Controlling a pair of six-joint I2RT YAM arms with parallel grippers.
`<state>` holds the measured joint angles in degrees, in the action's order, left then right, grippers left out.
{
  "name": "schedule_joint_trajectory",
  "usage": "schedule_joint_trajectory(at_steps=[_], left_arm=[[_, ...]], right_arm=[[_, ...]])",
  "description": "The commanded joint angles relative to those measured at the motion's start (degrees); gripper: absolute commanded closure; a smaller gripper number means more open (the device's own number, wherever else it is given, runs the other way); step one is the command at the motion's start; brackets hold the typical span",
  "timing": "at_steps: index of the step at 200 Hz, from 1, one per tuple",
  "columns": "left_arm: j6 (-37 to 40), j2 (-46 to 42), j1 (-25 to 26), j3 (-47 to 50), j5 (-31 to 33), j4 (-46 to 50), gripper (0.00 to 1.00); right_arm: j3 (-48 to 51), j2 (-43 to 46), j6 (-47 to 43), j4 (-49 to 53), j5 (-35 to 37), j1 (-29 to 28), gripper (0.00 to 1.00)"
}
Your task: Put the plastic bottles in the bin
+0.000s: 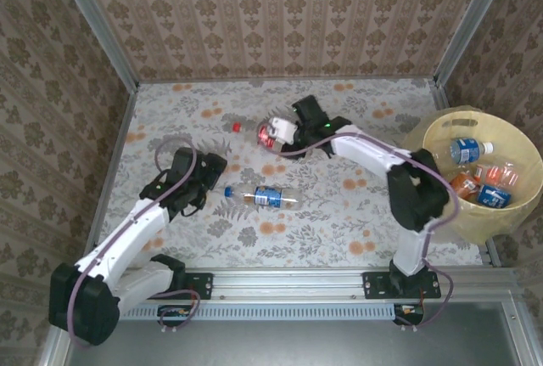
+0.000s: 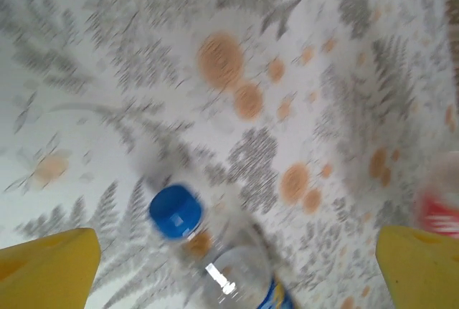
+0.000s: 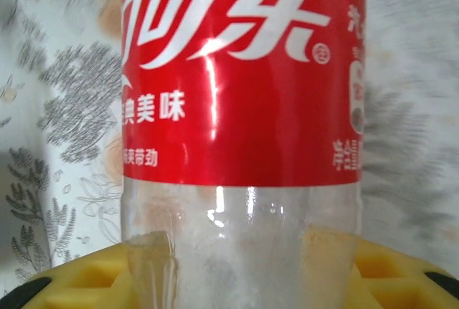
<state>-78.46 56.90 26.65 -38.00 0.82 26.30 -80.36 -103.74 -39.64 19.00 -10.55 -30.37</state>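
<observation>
From above, the right gripper (image 1: 288, 131) is reaching to the upper middle of the frame and pinching the red-labelled bottle (image 1: 265, 134), which is held up off the flowered table (image 1: 356, 213). The blue-labelled bottle (image 1: 265, 198) is lying just below it, mid-frame, with the left gripper (image 1: 206, 184) hovering at its cap end. The bin (image 1: 441, 132) is sitting at the right edge.

I'm counting one bottle on the table and one held above it. There are at least four in the bin, though they are overlapping and hard to separate. One bin, two arms.

In the left wrist view, the yellow fingertips (image 2: 50, 266) are standing spread wide at the bottom corners, gripping nothing. The blue-labelled bottle (image 2: 215, 252) is pointing its blue cap up between them. A blurred red patch is showing at the right edge.

In the right wrist view, the red-labelled bottle (image 3: 244, 72) is crowding the whole frame. Its clear lower body is being squeezed between the yellow pads (image 3: 72, 277) along the bottom edge.

These bottles are looking empty to me, so they're probably very light, with thin walls that give under pressure and a slick surface. I'd grip across the lower part of the body, as the right one is doing, since a grip near the cap would likely let the bottle swing.
</observation>
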Motion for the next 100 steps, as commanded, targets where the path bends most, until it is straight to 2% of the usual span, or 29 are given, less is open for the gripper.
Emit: schedule_joint_trajectory(at_steps=[1, 20, 51, 79, 100], left_arm=[[-6.8, 0.2, 4.4, 1.4, 0.4, 6.3, 0.0], [-8.7, 4.0, 8.3, 0.3, -0.8, 2.0, 0.0], [-7.5, 14.5, 12.1, -8.3, -2.1, 3.6, 0.0], [-10.0, 22.7, 14.8, -13.5, -3.1, 4.2, 0.0], [-15.2, 26.6, 16.2, -13.5, -3.7, 0.7, 0.0]], right_arm=[[2.2, 10.7, 9.7, -6.3, 3.4, 1.9, 0.52], [4.5, 19.5, 16.0, -8.5, 3.7, 4.2, 0.52], [8.4, 34.5, 20.0, -8.6, 4.1, 6.2, 0.51], [6.2, 44.2, 21.3, 1.7, 8.0, 8.7, 0.48], [3.1, 48.1, 21.3, 10.7, 17.6, 9.4, 0.48]])
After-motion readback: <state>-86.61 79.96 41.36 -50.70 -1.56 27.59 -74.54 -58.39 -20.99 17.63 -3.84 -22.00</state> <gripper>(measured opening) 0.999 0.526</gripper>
